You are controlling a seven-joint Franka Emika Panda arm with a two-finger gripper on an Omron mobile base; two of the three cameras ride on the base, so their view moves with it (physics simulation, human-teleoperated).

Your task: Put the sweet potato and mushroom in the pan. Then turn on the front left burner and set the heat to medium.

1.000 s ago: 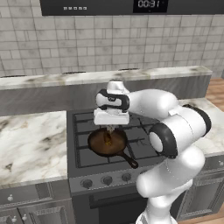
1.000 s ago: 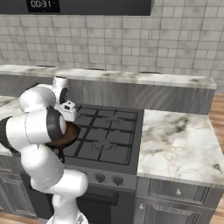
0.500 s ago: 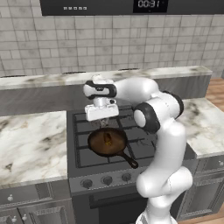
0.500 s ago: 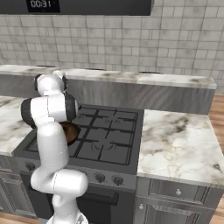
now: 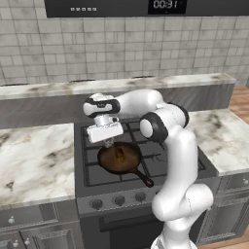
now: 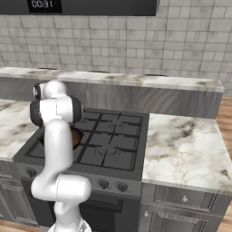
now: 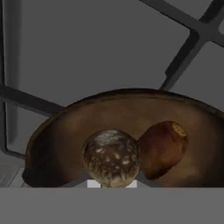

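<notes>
mushroom (image 7: 111, 157) sits pinched in the shut gripper (image 5: 109, 142), hanging over the pan (image 5: 104, 163) on the front left burner, where the sweet potato (image 7: 162, 148) already lies. arm has swung left over the last second (hand now above the pan's far left rim), so release looks next.

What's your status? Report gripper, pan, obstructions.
Gripper shut on mushroom, above pan. Sweet potato in pan. Nothing blocking.

Mushroom (image 7: 111, 157) brown (pale-speckled cap); sweet potato (image 7: 162, 148) reddish-brown; pan (image 7: 61, 131) brownish.
</notes>
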